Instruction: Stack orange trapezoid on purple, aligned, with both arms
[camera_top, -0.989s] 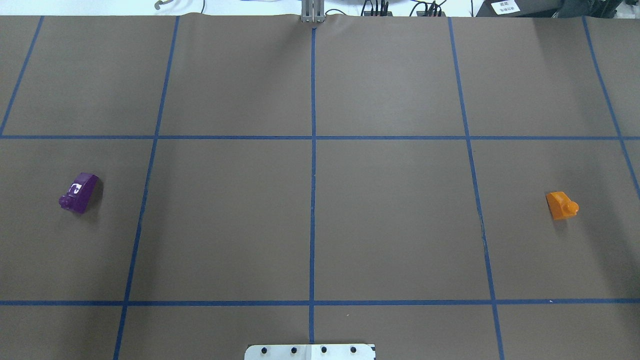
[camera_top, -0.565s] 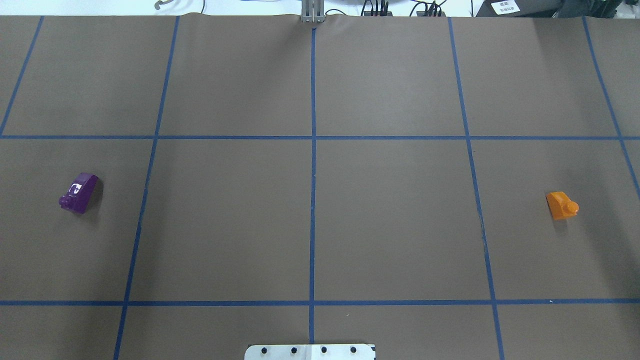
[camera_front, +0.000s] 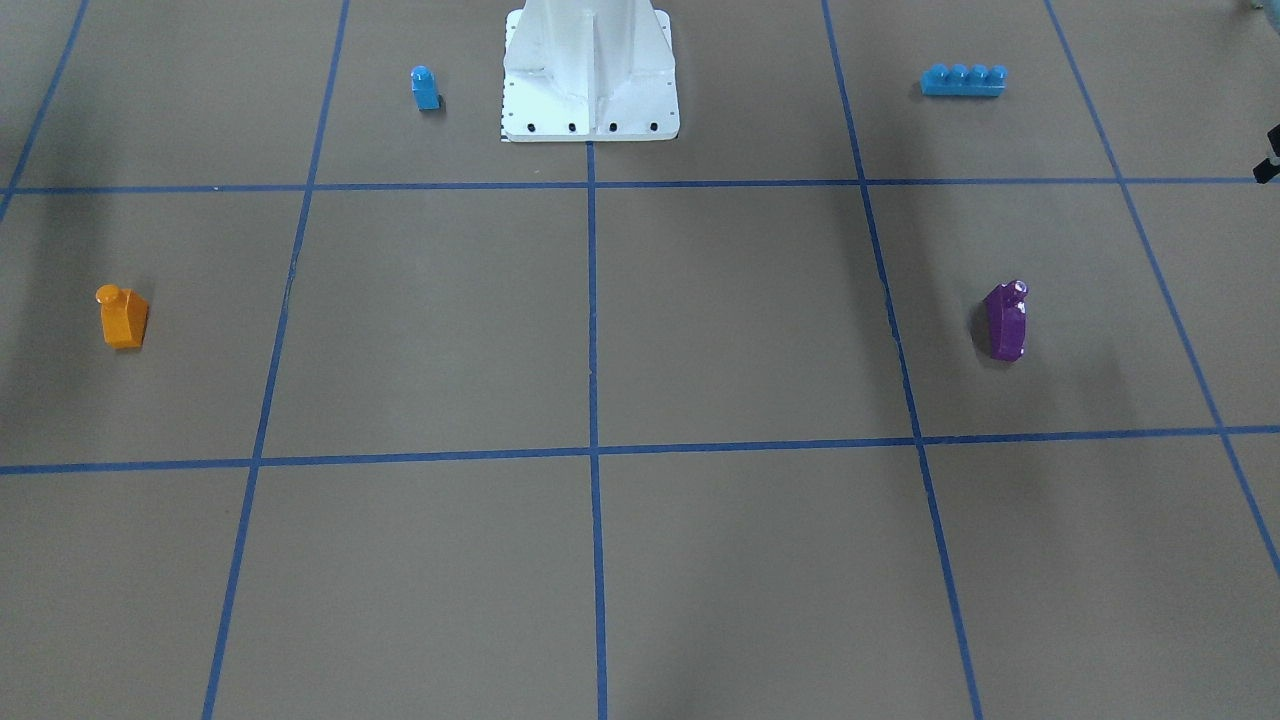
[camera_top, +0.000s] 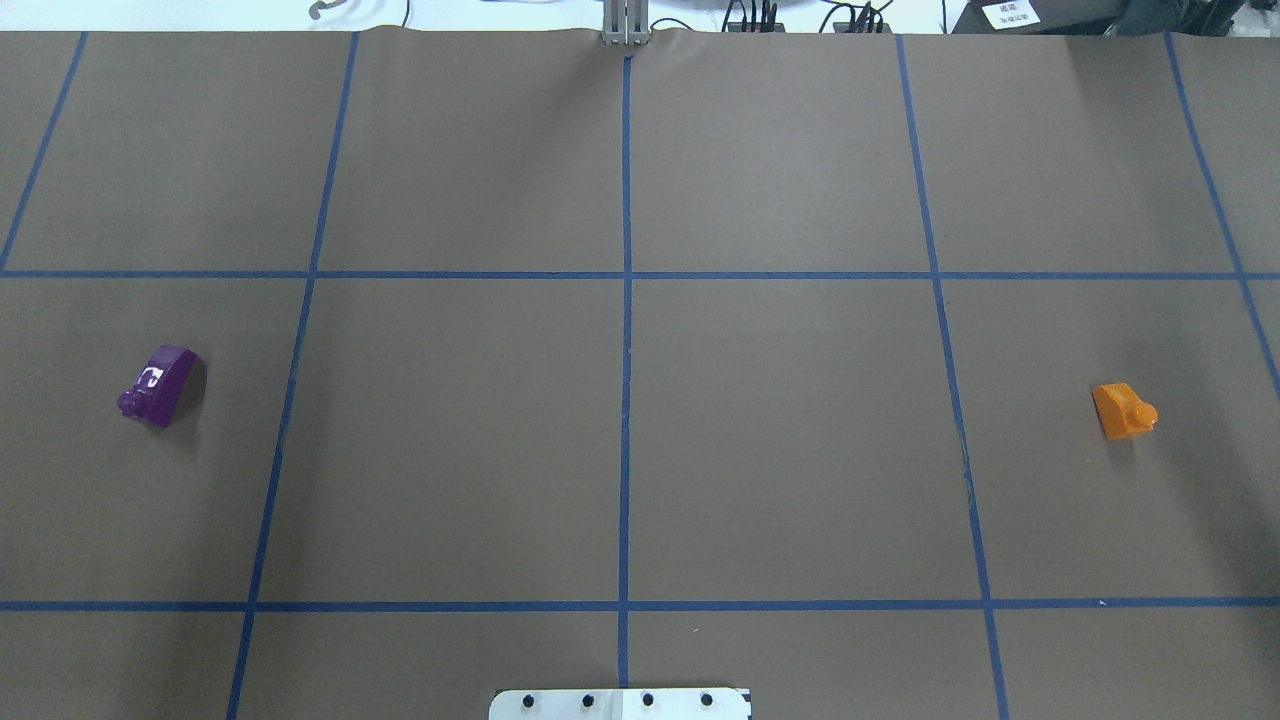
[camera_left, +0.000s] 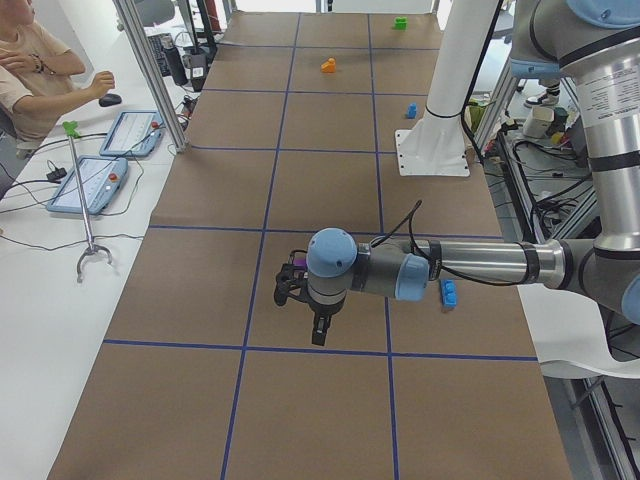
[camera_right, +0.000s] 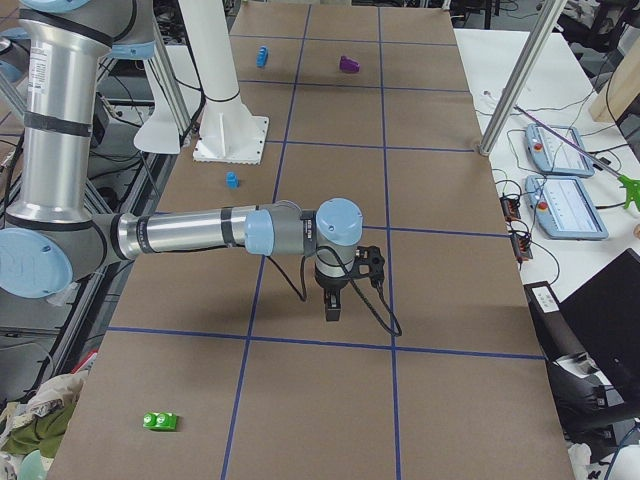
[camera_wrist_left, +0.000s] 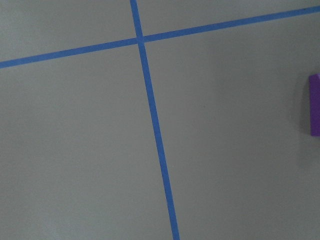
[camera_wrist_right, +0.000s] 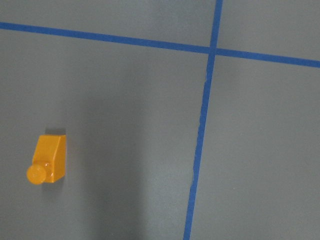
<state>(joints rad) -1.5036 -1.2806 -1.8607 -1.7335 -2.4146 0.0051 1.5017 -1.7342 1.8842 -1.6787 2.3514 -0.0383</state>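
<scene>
1. The small glossy orange plastic trapezoid block (camera_top: 1122, 410) lies on the brown paper-covered table (camera_top: 780, 450) at the robot's far right, in the middle row of squares marked out by blue tape lines (camera_top: 626, 400). Its round stud sits at the end turned toward the robot and the table's right edge. It stands upright.
2. The small glossy purple plastic sloped block (camera_top: 160, 385) lies at the robot's far left in the same row, well apart from the orange one, with nothing on it.
3. The left silver-grey arm reaches out level above the table. Its black left gripper (camera_left: 318, 332) points down, high above the table, to the left of the purple block. Whether its fingers are apart or together cannot be told.
4. The right arm has the same pose on the other side. Its black right gripper (camera_right: 332, 305) points down over bare paper, and its finger state cannot be told either.
5. The left wrist view cuts the purple block off at its right edge; the right wrist view shows the orange block at lower left.
6. A small blue single-stud block (camera_front: 425, 88) and a long blue four-stud brick (camera_front: 963, 80) sit either side of the white robot base (camera_front: 590, 70). A green block (camera_right: 160, 421) lies at the table's right end.
</scene>
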